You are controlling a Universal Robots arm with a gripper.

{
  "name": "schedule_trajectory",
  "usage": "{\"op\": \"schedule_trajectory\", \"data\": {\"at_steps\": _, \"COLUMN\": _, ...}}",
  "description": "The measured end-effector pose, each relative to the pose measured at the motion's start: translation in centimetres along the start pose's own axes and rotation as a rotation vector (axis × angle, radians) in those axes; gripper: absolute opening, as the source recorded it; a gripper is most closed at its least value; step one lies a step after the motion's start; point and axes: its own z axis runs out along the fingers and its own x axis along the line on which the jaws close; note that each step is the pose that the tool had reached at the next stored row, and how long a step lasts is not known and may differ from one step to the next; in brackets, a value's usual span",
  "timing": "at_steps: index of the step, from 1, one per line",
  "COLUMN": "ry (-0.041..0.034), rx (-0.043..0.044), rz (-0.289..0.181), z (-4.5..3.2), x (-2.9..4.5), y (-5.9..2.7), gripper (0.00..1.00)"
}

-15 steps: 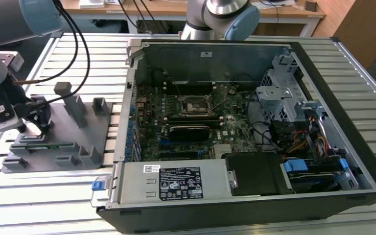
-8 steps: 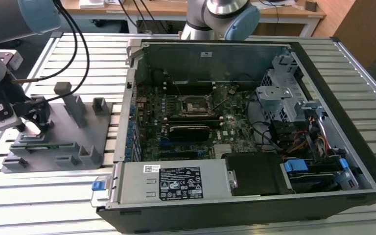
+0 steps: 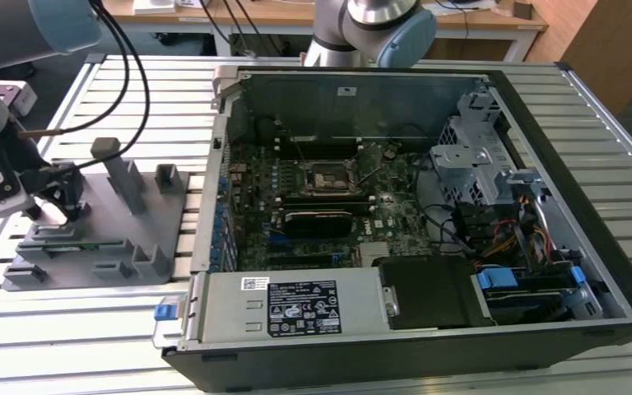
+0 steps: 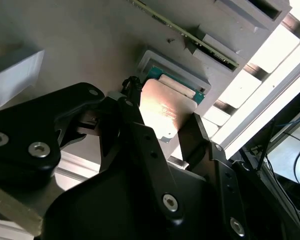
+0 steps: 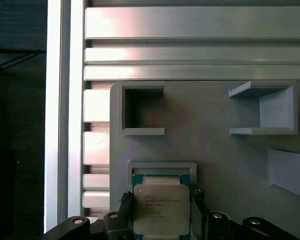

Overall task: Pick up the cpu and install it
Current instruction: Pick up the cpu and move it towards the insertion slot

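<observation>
I logged the black two-finger gripper (image 5: 161, 202) clamped on both side edges of the small silver-topped square cpu (image 5: 161, 210), over its recess in the grey plastic fixture (image 3: 108, 239) at the exterior view's left. A slatted aluminium table (image 3: 108, 82) bordered the fixture.

The small square cpu (image 5: 161, 212) has a smooth, pale silver metal lid with a soft satin sheen, edged by green circuit board. The flat grey fixture (image 5: 220, 160) is matt plastic. The gripper (image 5: 161, 200) has semi-matt black fingers (image 4: 140, 145) with shiny metal screws (image 4: 170, 201). The slatted table (image 5: 190, 22) is brushed aluminium and brightly reflective.
</observation>
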Motion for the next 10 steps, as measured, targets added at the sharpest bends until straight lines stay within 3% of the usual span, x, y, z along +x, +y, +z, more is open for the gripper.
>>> {"op": "schedule_trajectory", "data": {"at_steps": 10, "ry": -0.0003, "rx": 0.0000, "rz": 0.000, "z": -0.61, "x": 0.02, "y": 0.02, "gripper": 0.54}}
